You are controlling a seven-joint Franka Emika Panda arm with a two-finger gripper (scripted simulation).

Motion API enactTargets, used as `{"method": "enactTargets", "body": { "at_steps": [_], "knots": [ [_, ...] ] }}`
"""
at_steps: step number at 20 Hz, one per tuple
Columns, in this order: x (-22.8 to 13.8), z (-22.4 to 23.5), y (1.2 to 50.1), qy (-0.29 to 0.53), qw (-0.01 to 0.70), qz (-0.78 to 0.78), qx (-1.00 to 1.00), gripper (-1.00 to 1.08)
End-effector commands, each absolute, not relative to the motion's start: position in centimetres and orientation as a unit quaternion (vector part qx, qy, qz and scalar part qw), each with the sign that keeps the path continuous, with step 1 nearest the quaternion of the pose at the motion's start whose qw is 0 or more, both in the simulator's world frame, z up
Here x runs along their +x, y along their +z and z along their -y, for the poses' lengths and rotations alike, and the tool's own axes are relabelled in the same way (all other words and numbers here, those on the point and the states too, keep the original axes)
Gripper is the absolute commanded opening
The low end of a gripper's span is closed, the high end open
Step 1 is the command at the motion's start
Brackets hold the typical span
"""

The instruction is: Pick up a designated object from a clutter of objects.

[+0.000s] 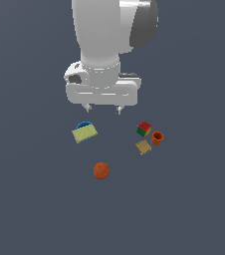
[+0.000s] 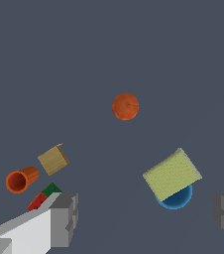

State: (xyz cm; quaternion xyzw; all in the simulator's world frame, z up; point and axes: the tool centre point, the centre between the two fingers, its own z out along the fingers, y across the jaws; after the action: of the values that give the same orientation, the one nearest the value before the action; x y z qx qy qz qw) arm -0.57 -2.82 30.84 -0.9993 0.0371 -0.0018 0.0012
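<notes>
The orange-red ball [image 1: 101, 171] lies alone on the grey floor, nearest the front of the exterior view; it also shows in the wrist view [image 2: 125, 106]. My gripper [image 1: 102, 109] hangs open and empty well above the floor, behind the ball, with its fingertips [image 2: 64, 218] wide apart. The yellow-green sponge [image 1: 84, 133] rests tilted on a blue bowl [image 2: 176, 198]. The multicoloured cube [image 1: 144, 128], orange cup [image 1: 157, 138] and tan flat block [image 1: 143, 147] cluster at the exterior view's right.
Grey floor [image 1: 35, 199] runs all round the items. The arm's white body [image 1: 109, 40] fills the upper middle of the exterior view.
</notes>
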Motion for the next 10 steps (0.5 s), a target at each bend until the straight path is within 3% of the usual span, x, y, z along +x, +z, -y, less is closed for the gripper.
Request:
{"method": "enactTargets", "body": {
  "at_steps": [1,10],
  "knots": [
    [-0.6,2.8,30.8,-0.002,0.001,-0.037,-0.999,1.0],
    [-1.1,5.5,31.4,-0.003,-0.002,-0.064,-0.998,1.0]
  ]
}}
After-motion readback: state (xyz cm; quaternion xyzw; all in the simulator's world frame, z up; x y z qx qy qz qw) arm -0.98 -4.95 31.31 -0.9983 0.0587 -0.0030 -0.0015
